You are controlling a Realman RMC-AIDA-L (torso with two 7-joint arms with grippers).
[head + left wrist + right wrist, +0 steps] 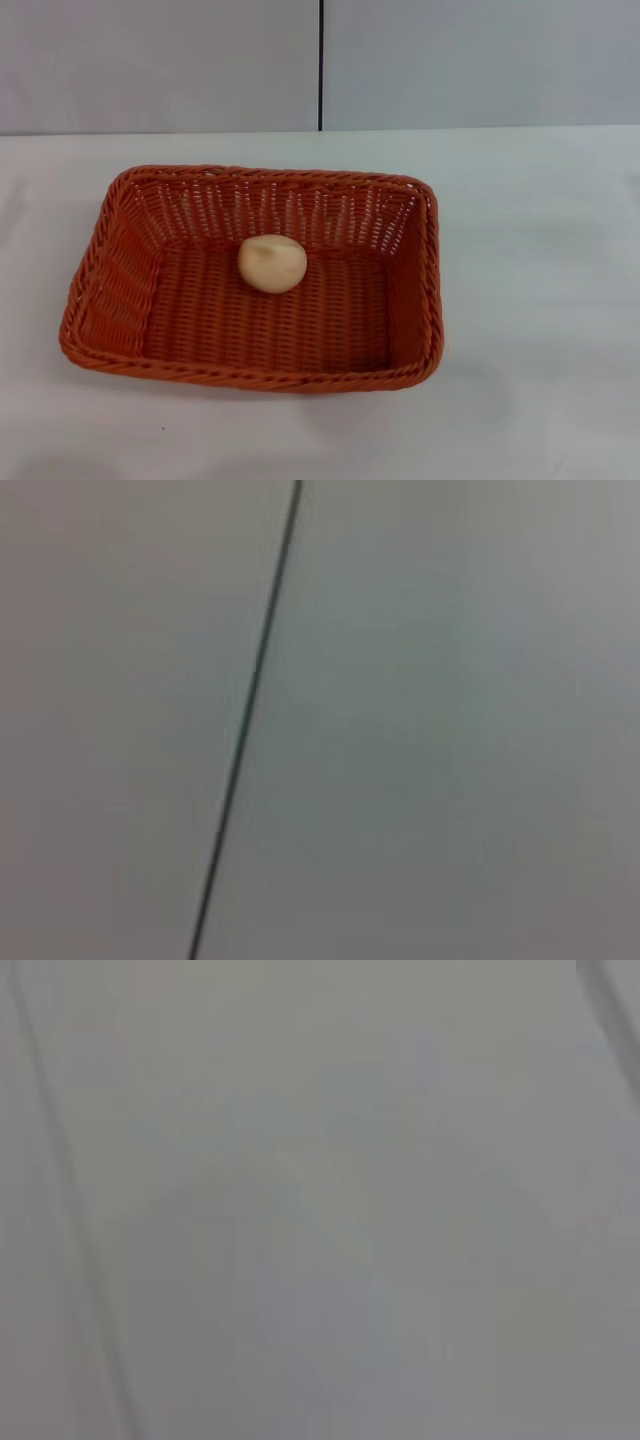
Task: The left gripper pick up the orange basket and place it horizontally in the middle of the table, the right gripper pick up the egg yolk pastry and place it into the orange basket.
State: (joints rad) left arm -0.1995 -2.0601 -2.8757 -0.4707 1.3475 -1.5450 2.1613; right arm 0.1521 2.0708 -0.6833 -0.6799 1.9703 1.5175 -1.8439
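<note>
The orange basket (110, 300) lies lengthwise across the middle of the white table (540, 300) in the head view, slightly left of centre. The egg yolk pastry (272, 263), a pale round ball, rests on the basket's woven floor toward its far side. Neither gripper nor any arm shows in the head view. The left wrist view holds only a plain grey surface with a thin dark seam (245, 720). The right wrist view holds only a grey surface with two darker slanting lines.
A grey wall with a vertical dark seam (321, 65) rises behind the table's far edge. Bare tabletop lies to the right of the basket and in front of it.
</note>
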